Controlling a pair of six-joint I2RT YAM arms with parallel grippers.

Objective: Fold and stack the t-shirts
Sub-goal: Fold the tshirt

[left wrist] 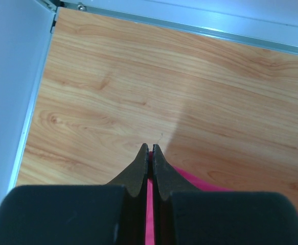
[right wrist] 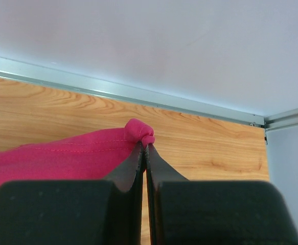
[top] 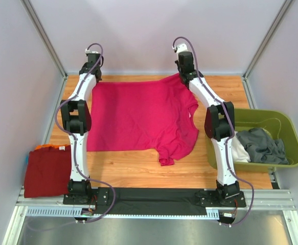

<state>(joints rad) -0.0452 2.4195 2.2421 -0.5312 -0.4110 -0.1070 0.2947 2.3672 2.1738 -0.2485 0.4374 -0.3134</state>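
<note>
Magenta t-shirt (top: pixel 133 115) lies spread mid-frame, left gripper (left wrist: pixel 150 148) and right gripper (right wrist: pixel 145 147) each clamped on an upper corner. The right's thin pinch could slip under pull, rumpling it.

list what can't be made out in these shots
- Top view: both arms' jaws, hidden under their own wrists.
- Left wrist view: most of the pink t-shirt, behind the black jaw housing.
- Top view: how many bin t-shirts fill the green bin; the right arm covers some.
</note>
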